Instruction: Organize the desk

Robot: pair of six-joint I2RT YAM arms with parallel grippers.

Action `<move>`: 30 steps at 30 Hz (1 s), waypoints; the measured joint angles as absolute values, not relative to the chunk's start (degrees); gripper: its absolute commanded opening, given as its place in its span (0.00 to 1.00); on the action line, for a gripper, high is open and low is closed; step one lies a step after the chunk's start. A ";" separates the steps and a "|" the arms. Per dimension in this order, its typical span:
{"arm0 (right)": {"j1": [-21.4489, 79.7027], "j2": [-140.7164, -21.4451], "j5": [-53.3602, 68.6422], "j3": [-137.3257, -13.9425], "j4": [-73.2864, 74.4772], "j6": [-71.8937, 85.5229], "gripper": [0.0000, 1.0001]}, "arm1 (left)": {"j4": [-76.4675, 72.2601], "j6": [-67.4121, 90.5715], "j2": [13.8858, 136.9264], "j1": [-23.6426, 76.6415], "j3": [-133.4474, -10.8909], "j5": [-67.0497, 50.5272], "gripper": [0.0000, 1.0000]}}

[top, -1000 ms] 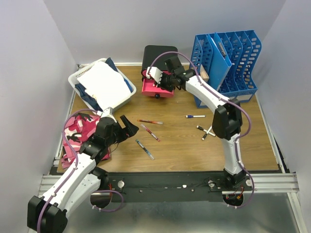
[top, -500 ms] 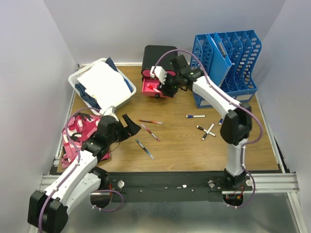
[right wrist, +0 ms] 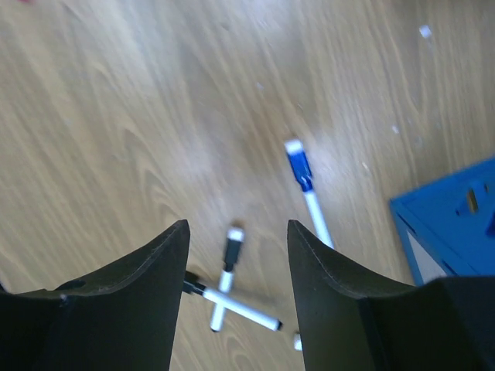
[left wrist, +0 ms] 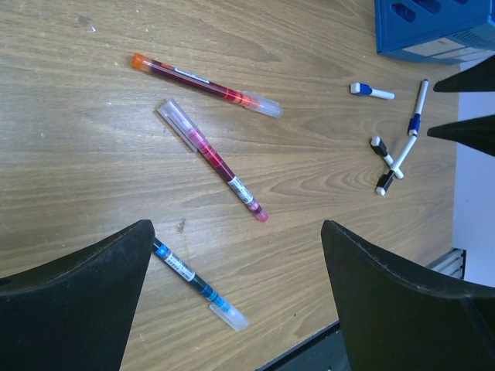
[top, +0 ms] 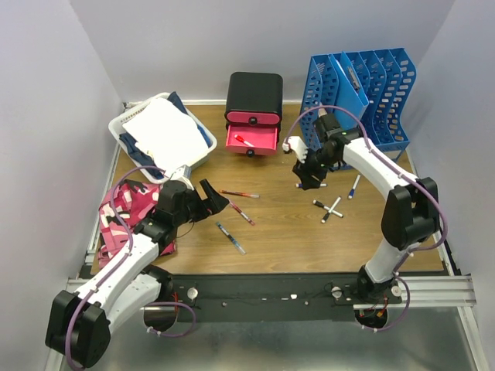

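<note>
Left tool (top: 215, 195) wide open, empty, right tool (top: 305, 182) parted, empty, brown desk (top: 278, 232), pale walls (top: 155, 46)

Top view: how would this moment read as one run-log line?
left gripper: open, over pens | right gripper: open, empty, over markers | drawer: open, pen inside | desk: not yet tidy

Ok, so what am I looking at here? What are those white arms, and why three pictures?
Two robot arms bolted to a desk, tidying it. One picture looks down from above; the other two come from cameras on the wrists, so the dark shapes are each arm's own fingers. The left gripper hovers open by three coloured pens; the right gripper, also open, hangs near markers. Neither holds anything. Around them: a white basket, a blue file rack, a drawer unit with its red drawer open.
</note>
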State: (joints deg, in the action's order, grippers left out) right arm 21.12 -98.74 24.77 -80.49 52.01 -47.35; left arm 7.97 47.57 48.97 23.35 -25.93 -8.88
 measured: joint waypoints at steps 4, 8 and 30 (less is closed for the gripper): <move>18.63 -100.55 24.69 -80.49 51.70 -50.30 0.62 | 7.31 47.07 49.67 23.35 -26.04 -9.58 0.98; 18.72 -103.13 24.73 -80.49 50.28 -53.93 0.62 | 7.25 46.78 49.74 23.35 -26.04 -9.80 0.98; 18.83 -115.04 20.36 -83.00 43.55 -61.21 0.44 | 6.85 46.76 49.36 23.35 -26.04 -9.82 0.97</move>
